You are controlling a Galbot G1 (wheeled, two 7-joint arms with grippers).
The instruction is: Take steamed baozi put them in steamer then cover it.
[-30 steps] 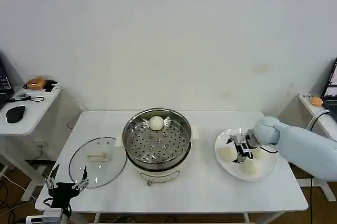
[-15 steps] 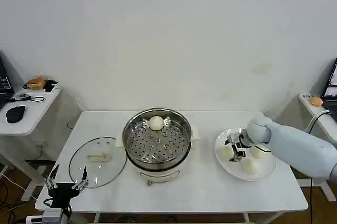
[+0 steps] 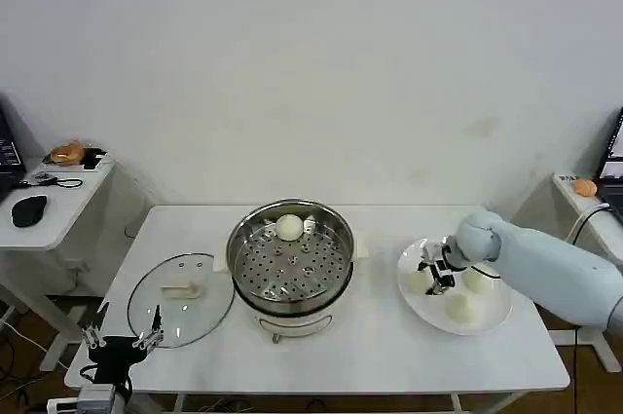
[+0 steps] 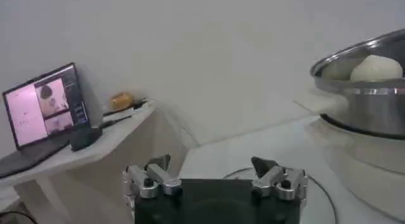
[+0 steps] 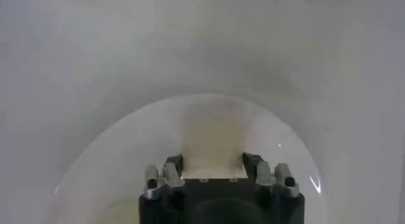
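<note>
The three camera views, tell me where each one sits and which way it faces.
Head view: high on the body, looking down at the steamer, cover, plate; both arms show.
Left wrist view: low at the table's edge, facing the back wall, steamer at the right edge; left gripper open.
Right wrist view: above the plate, right gripper astride a baozi.
Head and left wrist views share the steamer's baozi.
</note>
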